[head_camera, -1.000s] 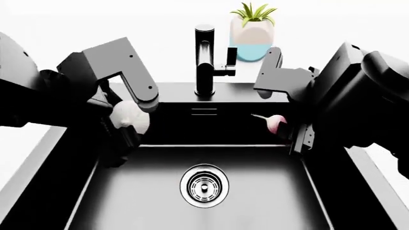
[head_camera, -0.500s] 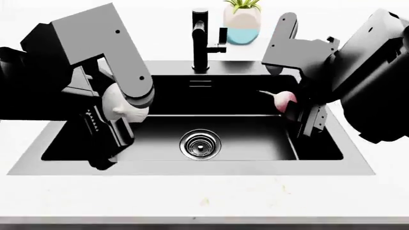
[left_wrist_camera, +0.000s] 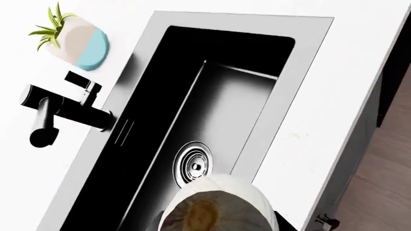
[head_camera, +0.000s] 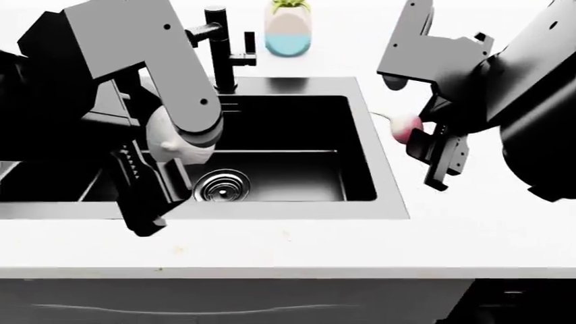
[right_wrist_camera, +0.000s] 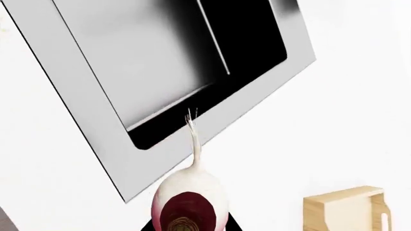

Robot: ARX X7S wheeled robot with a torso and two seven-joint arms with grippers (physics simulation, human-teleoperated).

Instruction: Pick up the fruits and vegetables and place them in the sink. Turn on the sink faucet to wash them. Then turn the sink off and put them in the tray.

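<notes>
My left gripper (head_camera: 162,169) is shut on the whitish garlic-like bulb (head_camera: 171,145), held above the left part of the black sink (head_camera: 382,169). The left wrist view shows the bulb (left_wrist_camera: 215,207) over the basin near the silver drain (left_wrist_camera: 192,166). The right gripper (head_camera: 421,145) is shut on the pink-red radish (head_camera: 405,125), which hangs over the white counter just right of the sink's rim. The radish (right_wrist_camera: 189,204) points its thin white root at the sink rim (right_wrist_camera: 90,106). A corner of the wooden tray (right_wrist_camera: 347,209) shows on the counter. The black faucet (head_camera: 220,47) stands behind the sink.
A white-and-blue plant pot (head_camera: 288,30) stands behind the sink, right of the faucet. The drain (head_camera: 222,185) lies in the basin floor. White counter surrounds the sink, with its front edge (head_camera: 288,270) close below and dark cabinet fronts under it.
The view has pulled back and shifted right, so the sink sits further left. The left gripper stayed over the sink; the right one carried the radish over the counter.
</notes>
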